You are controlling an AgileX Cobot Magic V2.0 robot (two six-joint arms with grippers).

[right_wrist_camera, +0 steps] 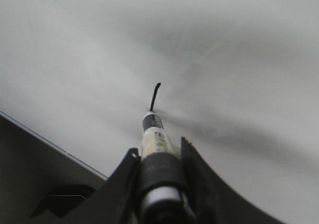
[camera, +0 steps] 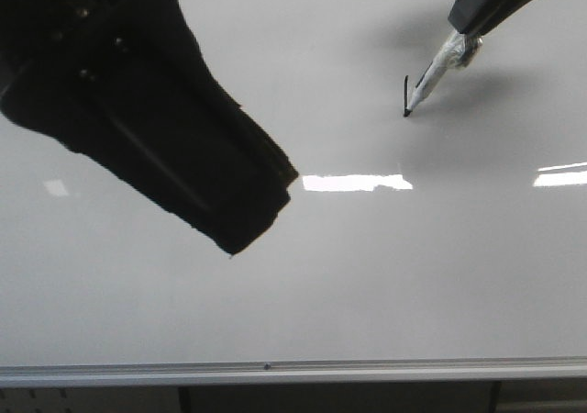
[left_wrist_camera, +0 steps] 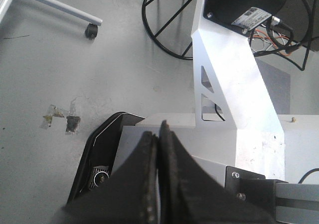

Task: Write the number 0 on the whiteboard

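One short black stroke (camera: 405, 94), the only part of the number 0 drawn so far, stands on the far right part of the whiteboard (camera: 367, 275), running nearly straight up from the marker's tip. The marker (camera: 431, 83) slants down and to the left from the right gripper (camera: 500, 0), its dark tip touching the board at the near end of the stroke. In the right wrist view the right gripper (right_wrist_camera: 159, 184) is clamped on the marker (right_wrist_camera: 154, 139), its two dark fingers (right_wrist_camera: 197, 179) pressed against the barrel on either side, and the stroke (right_wrist_camera: 155, 97) rises from the tip as a thin, slightly curved line. The left gripper (camera: 243, 202) hangs over the left part of the board, well apart from the writing; in the left wrist view its fingers (left_wrist_camera: 172, 184) are pressed together with nothing between them. The board's silver frame edge (camera: 293, 372) runs along the near side, and bright reflections (camera: 356, 183) lie across the glossy surface.
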